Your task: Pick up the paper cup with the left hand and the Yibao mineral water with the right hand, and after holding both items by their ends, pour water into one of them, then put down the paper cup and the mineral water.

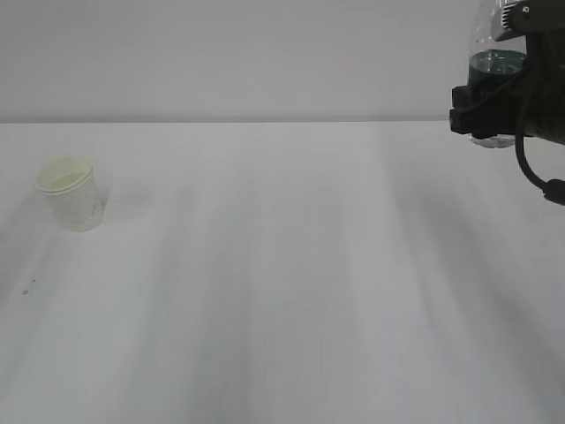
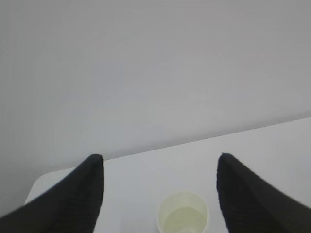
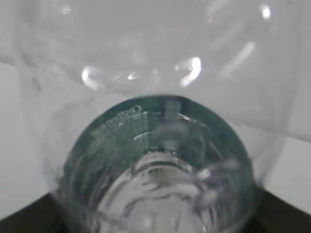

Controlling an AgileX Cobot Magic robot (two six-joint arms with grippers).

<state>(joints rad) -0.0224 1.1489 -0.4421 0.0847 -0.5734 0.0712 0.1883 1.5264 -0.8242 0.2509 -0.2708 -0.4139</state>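
Two black fingers [image 2: 82,199] of the left end effector [image 2: 158,194] are seen at the bottom of the left wrist view, standing well apart with nothing clamped between them. Below and between those fingers, the paper cup [image 2: 183,213] is seen upright on the white table [image 2: 262,145], its rolled rim and pale yellowish inside facing the camera; neither finger is touching it. In the exterior view the same paper cup [image 1: 72,193] is found standing alone at the left side of the table [image 1: 282,291], well apart from everything else, and the left arm itself is not shown there. A few small dark specks [image 1: 28,287] are seen on the table in front of the cup. In the right wrist view the frame is almost filled by the Yibao mineral water [image 3: 158,165], its clear ribbed body and dark green label band with white lettering pressed close to the lens, with dark parts of the end effector visible at both lower corners. At the upper right of the exterior view, the Yibao mineral water [image 1: 496,66] is held clear of the table by the right end effector [image 1: 481,110], which is clamped on it around the green band. A plain pale wall [image 1: 229,53] is seen behind the table's far edge.
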